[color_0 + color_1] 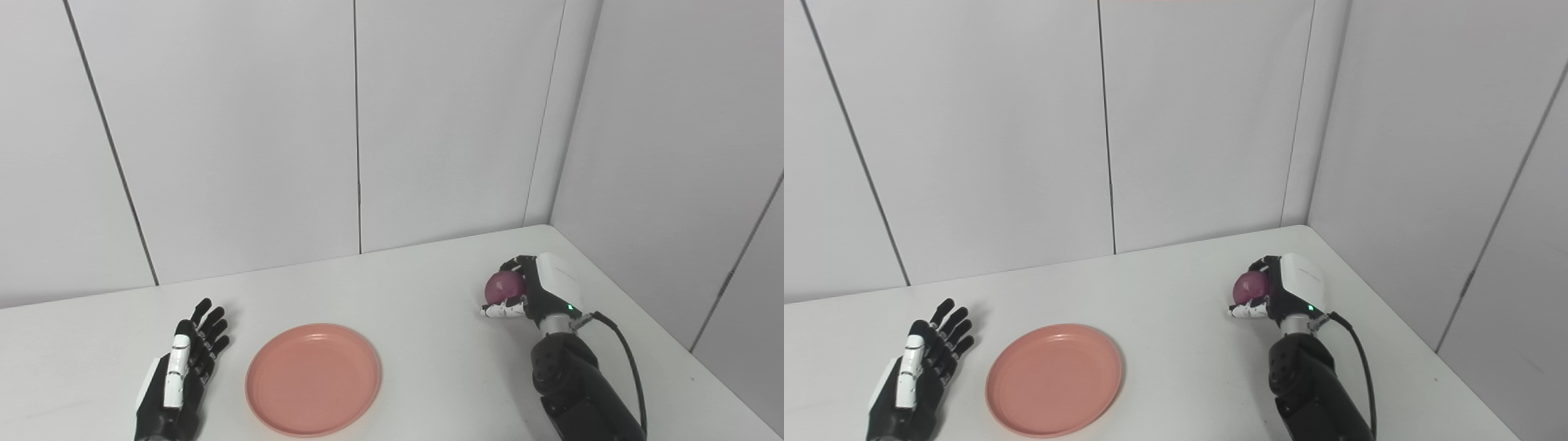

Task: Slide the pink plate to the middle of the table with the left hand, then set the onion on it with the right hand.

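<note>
The pink plate [313, 378] lies flat on the white table [422, 288], near the front edge and a little left of the middle. My left hand [180, 373] rests open on the table just left of the plate, fingers apart, not touching it. My right hand [533, 288] is at the right side of the table, far from the plate. Its fingers and thumb are closed around the purple-red onion [505, 286]. I cannot tell whether the onion is lifted or still touches the table.
White wall panels [245, 122] stand behind the table and along its right side, meeting in the back right corner close to my right hand. A black cable [631, 361] runs along my right forearm.
</note>
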Controlling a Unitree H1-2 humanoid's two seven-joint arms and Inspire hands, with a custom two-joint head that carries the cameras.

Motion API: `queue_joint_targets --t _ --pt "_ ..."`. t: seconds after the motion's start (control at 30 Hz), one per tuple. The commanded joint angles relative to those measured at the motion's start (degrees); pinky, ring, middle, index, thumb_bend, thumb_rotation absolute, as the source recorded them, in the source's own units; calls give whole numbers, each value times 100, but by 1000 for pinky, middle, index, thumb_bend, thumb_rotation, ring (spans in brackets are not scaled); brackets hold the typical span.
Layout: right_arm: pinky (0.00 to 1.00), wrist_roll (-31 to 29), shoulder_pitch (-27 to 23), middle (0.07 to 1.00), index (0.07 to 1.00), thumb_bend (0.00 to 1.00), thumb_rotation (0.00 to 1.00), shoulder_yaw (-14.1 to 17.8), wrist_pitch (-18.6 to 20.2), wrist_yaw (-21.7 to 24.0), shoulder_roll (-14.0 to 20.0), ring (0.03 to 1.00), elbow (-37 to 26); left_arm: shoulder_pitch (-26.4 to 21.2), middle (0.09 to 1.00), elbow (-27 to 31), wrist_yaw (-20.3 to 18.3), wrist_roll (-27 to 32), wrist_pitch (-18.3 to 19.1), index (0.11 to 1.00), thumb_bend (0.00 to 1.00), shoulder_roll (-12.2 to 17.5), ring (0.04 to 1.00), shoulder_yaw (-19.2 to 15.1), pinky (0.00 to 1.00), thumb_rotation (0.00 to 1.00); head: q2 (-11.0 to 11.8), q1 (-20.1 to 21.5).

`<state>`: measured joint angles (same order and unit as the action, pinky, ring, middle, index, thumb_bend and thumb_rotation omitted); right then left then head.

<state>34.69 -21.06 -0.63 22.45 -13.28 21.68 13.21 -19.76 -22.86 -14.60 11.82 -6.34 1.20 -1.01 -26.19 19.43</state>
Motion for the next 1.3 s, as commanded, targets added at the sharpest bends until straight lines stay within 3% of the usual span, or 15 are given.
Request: queue_joint_targets --t 0.0,0.1,0.2,0.37,0.73,1.13,1.27 --pt "230 -68 -197 458 551 503 0 124 -290 -253 -17 359 -352 34 946 83 42 -34 24 937 651 -41 956 32 949 1000 -7 -17" --pt "209 -189 -159 449 549 503 0 165 -491 -338 -100 358 -621 43 945 135 68 -49 62 936 650 -79 955 50 950 1000 -1 -134" --pt "136 -286 -112 495 487 512 0 136 -838 -411 -139 391 -834 59 944 216 117 -81 125 935 640 -120 953 79 947 1000 -1 -235" --pt "133 -367 -68 500 481 513 0 65 -1193 -373 -263 396 -1150 79 946 277 142 -153 123 938 627 -170 957 128 955 1000 -12 -455" --pt "113 -629 -24 496 480 513 0 -321 -1231 222 -713 405 -1821 136 948 451 341 -400 195 946 610 -312 955 266 946 1000 -52 -924" --pt "101 -775 -164 496 480 514 0 -849 -1511 744 -1006 413 -1719 94 957 439 611 -734 93 955 632 -466 963 439 952 1000 -76 -1526" --pt "178 -741 -201 451 534 502 0 -979 -1632 813 -1115 339 -1597 87 952 430 677 -794 78 949 622 -530 955 446 948 1000 -66 -1647"
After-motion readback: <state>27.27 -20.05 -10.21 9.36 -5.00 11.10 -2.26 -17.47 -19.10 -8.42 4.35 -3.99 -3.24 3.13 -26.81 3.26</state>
